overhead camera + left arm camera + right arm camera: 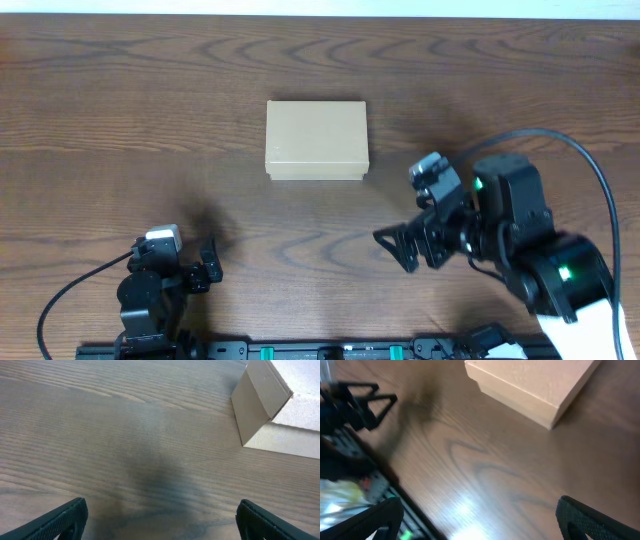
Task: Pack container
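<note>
Overhead: container [316, 140] on desk [100, 110], lid seemingly shut. My left tool [210, 265] and right tool [393, 252] both spread wide, empty.

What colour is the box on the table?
The box is plain tan-brown cardboard with no pattern. It shows best in the overhead view.

Tabletop [120, 120]: dark brown wood with wavy, looping grain; it fills nearly the whole overhead frame.
Far edge: a pale strip [300, 5] runs along the top of the overhead frame.
Light: a bright glare [462, 510] shows at lower centre of the right wrist view.
Shadow [155, 475]: a soft dark patch sits mid-frame in the left wrist view.
</note>
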Robot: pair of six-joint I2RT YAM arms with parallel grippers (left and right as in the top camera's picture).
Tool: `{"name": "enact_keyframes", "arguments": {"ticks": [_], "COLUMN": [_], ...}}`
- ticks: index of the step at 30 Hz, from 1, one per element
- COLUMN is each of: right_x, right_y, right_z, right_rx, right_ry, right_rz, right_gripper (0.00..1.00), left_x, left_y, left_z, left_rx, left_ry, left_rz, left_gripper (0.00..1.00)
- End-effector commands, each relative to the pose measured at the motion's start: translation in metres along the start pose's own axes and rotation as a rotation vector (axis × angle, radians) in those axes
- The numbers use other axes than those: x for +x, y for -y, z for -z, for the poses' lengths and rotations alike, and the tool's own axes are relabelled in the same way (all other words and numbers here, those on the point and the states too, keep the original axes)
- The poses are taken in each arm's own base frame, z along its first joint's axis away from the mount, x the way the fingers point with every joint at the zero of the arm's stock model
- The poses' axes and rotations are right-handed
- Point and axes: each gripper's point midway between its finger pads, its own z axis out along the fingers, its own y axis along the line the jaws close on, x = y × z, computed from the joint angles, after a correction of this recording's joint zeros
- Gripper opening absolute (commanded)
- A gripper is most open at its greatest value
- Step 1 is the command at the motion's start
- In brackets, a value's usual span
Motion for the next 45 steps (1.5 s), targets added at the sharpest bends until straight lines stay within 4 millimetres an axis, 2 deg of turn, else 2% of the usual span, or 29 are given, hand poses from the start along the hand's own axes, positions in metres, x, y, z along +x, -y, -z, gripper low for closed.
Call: {"name": "enact_keyframes", "arguments": {"ticks": [1, 4, 8, 15, 25, 30, 32, 45], "right_x": [0.018, 0.036, 0.062, 0.106, 0.132, 0.158, 0.152, 0.153], "right_y": [-0.003, -0.004, 0.005, 0.019, 0.025, 0.037, 0.036, 0.036], "right_z": [0.012, 0.012, 0.007, -0.024, -0.058, -0.082, -0.080, -0.081], "right_rx": [0.071, 0.095, 0.143, 0.152, 0.118, 0.122, 0.123, 0.124], "right_ry": [0.037, 0.085, 0.168, 0.187, 0.236, 0.191, 0.214, 0.211], "right_rz": [0.205, 0.284, 0.316, 0.318, 0.320, 0.302, 0.308, 0.307], "right_gripper": [0.99, 0.99, 0.99, 0.99, 0.99, 0.99, 0.99, 0.99], "left_x": [0.001, 0.001, 0.001, 0.001, 0.001, 0.001, 0.001, 0.001], "left_y": [-0.003, -0.003, -0.003, -0.003, -0.003, -0.003, -0.002, -0.003], "left_z": [-0.001, -0.001, -0.001, -0.001, -0.001, -0.001, -0.001, -0.001], "left_rx": [-0.011, -0.011, -0.011, -0.011, -0.011, -0.011, -0.011, -0.011], "left_ry": [0.002, 0.002, 0.002, 0.002, 0.002, 0.002, 0.002, 0.002], "left_rz": [-0.012, -0.012, -0.012, -0.012, -0.012, -0.012, -0.012, -0.012], "left_gripper": [0.95, 0.95, 0.95, 0.95, 0.96, 0.96, 0.95, 0.95]}}
